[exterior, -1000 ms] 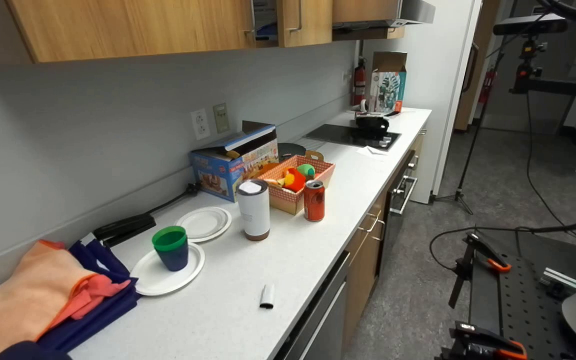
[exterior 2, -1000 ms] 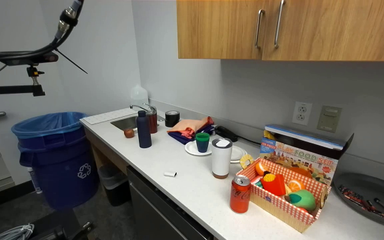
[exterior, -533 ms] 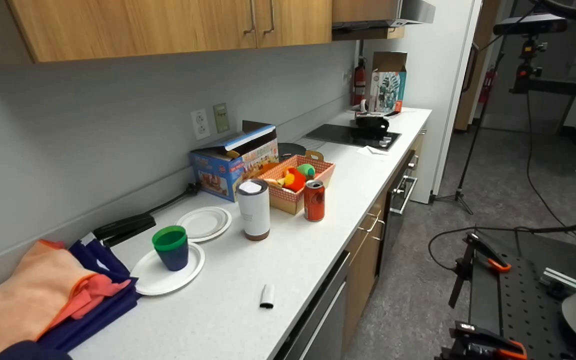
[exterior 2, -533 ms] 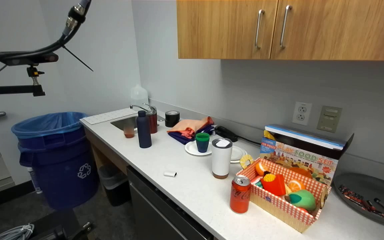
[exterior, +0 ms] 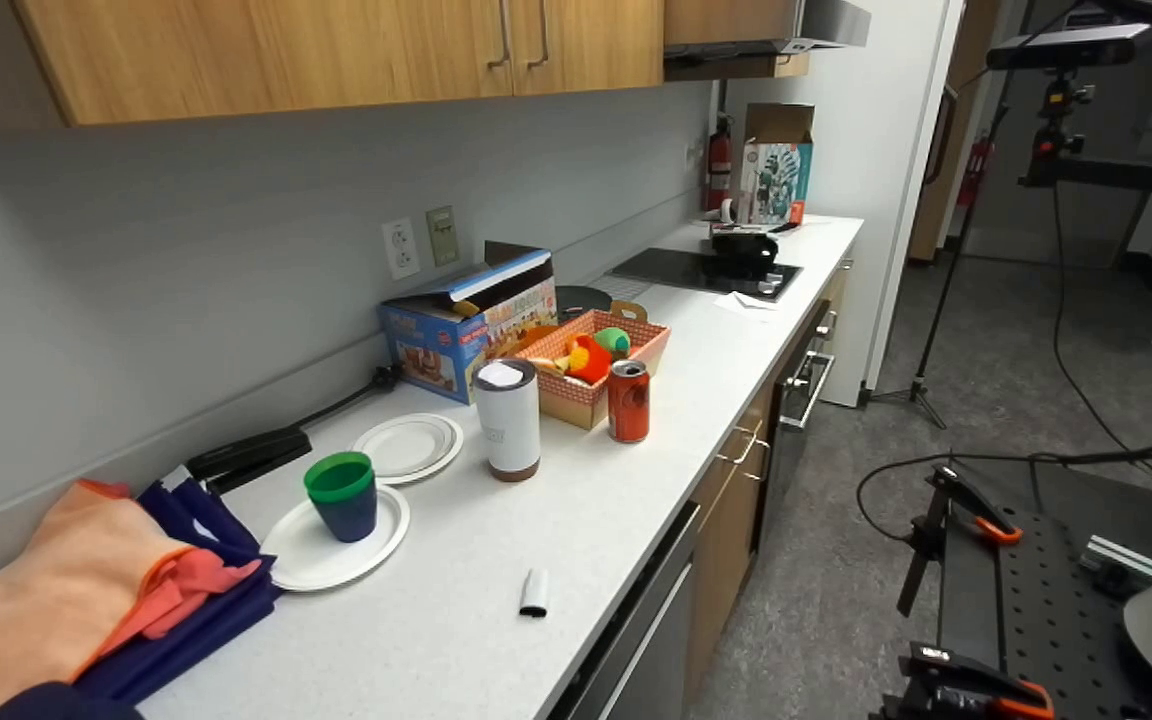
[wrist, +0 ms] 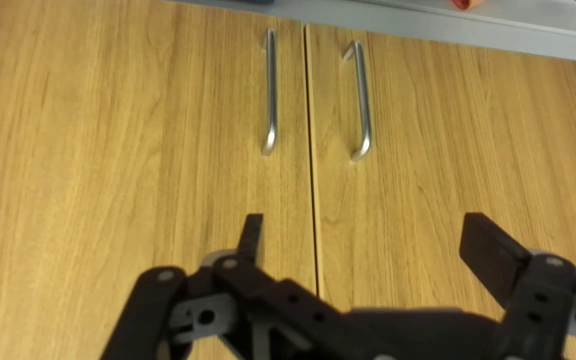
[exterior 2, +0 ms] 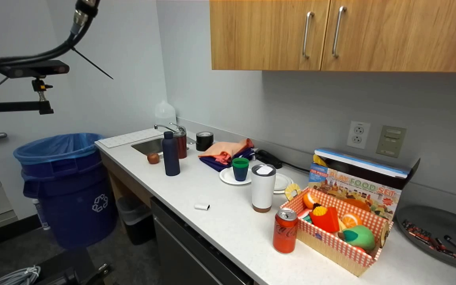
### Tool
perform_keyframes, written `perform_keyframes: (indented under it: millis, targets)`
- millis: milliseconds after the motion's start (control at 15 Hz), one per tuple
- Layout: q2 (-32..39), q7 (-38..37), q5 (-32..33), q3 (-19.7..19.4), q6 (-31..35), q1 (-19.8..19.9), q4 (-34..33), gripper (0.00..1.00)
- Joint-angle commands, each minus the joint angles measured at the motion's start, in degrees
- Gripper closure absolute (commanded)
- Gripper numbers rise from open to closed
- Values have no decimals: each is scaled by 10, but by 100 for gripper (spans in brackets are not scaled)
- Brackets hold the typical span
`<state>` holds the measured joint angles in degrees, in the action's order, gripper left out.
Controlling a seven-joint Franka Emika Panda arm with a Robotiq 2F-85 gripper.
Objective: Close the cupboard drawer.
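Observation:
The cupboard drawer, a light-brown wooden wall-cabinet door panel with a slim metal handle, is shut level with its neighbour in both exterior views (exterior: 601, 50) (exterior 2: 402, 35). In the upside-down wrist view it is the left panel (wrist: 143, 150), its handle (wrist: 271, 90) near the top. The neighbouring door (wrist: 443, 125) is on the right there, with a thin dark seam between them. My gripper (wrist: 365, 240) is open and empty in front of the doors, its fingers on either side of the seam. No contact with the panels can be made out. The gripper is outside both exterior views.
Below the cabinet the counter (exterior: 436, 620) holds a white tumbler (exterior: 509, 425), a red can (exterior: 628, 402), a toy-food basket (exterior 2: 331, 253), an open box (exterior: 426, 340) and cloths (exterior: 56, 590). A range hood (exterior: 831, 25) adjoins the cabinet. The arm's cable (exterior 2: 79, 29) hangs at upper left.
One second ago the cupboard drawer stood ajar, showing a gap into the cabinet. By half a second ago it had swung shut. Since then only the arm's cable has shifted slightly.

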<state>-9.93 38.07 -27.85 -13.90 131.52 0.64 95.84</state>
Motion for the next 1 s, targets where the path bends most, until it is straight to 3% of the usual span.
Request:
perform_keyframes:
  millis: [0, 933]
  targets:
    - [-46, -5, 5, 2, -28, 14, 54, 0]
    - [-152, -36, 16, 10, -10, 7, 215, 0]
